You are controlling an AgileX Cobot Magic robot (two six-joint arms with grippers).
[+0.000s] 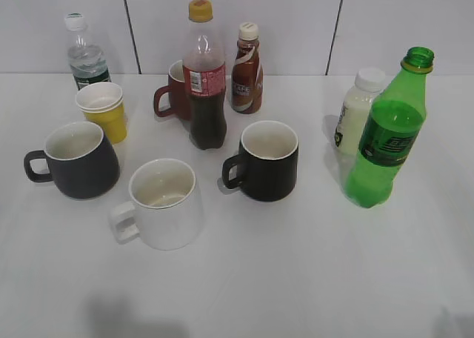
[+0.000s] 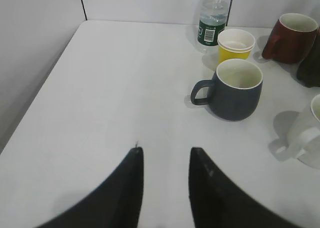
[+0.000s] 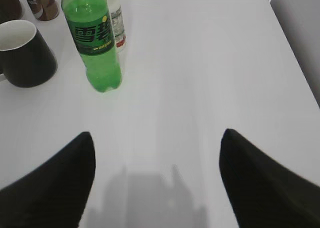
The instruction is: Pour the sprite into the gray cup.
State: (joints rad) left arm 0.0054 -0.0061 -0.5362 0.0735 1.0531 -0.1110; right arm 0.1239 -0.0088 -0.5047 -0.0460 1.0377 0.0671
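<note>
Sprite [image 1: 389, 134] stood upright and capped at the right of the table [image 1: 296, 279], just in front of a white bottle [image 1: 358, 110]. Gray cup [image 1: 78, 160] sat far left, handle pointing left, near a white mug [image 1: 164, 203] and a black mug [image 1: 266, 160]. Right gripper [image 3: 155, 138] had its jaws spread wide, holding nothing, short of the sprite. Left gripper [image 2: 165, 153] had jaws parted narrowly, empty, touching nothing.

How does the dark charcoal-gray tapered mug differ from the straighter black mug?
The dark charcoal-gray tapered mug has a rounded body that narrows toward the rim; the straighter black mug has near-vertical walls. The gray one stands at the table's left, by the yellow paper cup; the black one stands mid-table. Both are upright, look empty, are pale inside, with loop handles pointing left.
</note>
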